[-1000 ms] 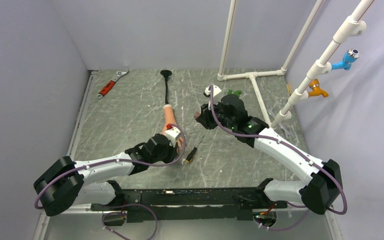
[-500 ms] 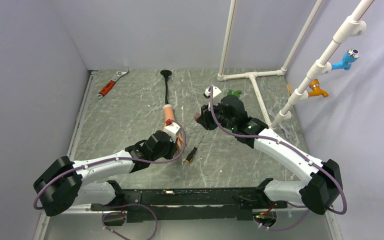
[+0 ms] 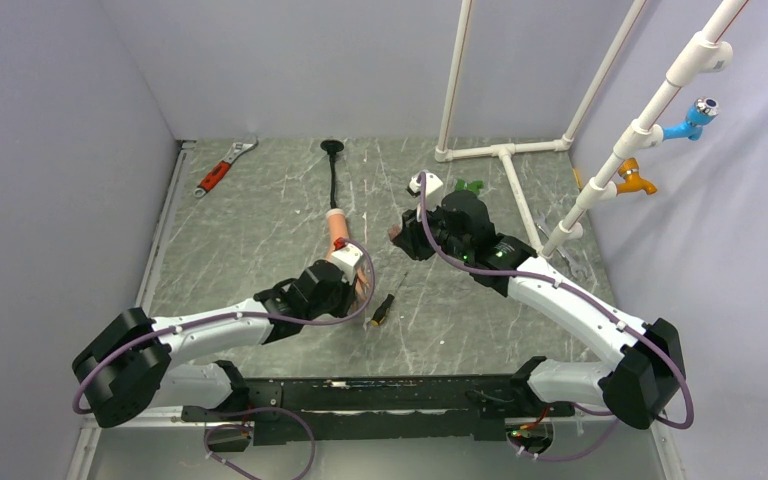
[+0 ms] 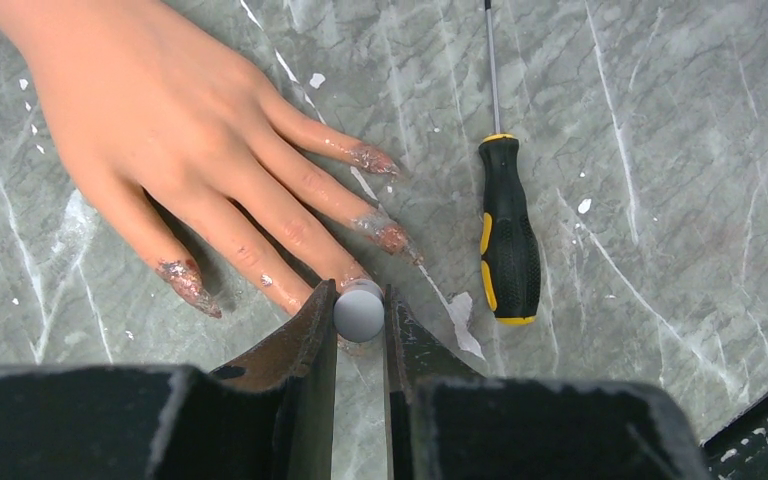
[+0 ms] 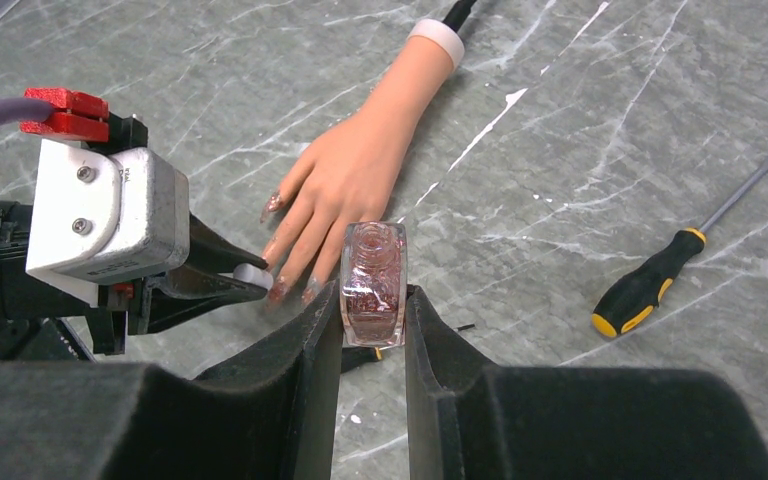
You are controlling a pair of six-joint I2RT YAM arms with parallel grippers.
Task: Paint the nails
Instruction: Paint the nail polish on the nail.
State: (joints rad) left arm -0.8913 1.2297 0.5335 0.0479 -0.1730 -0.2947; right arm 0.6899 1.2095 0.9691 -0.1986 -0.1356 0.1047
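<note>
Two firm grips beside the nails (image 4: 373,158)
left gripper (image 4: 360,296) pinches a grey cap (image 4: 359,312) — right gripper (image 5: 373,302) clamps the polish bottle (image 5: 373,268)

In your left wrist view, the round white cap (image 4: 359,311) pinched in the left gripper (image 4: 358,294) hides one of the nails (image 4: 373,158). The rubber hand (image 4: 160,110) runs off the picture's top, and the screwdriver (image 4: 507,240) tip is cut off too. From above, toward the counter's near edge, that gripper covers the fingers. In your right wrist view, the bottle (image 5: 373,285) hides at least one fingertip.
</note>
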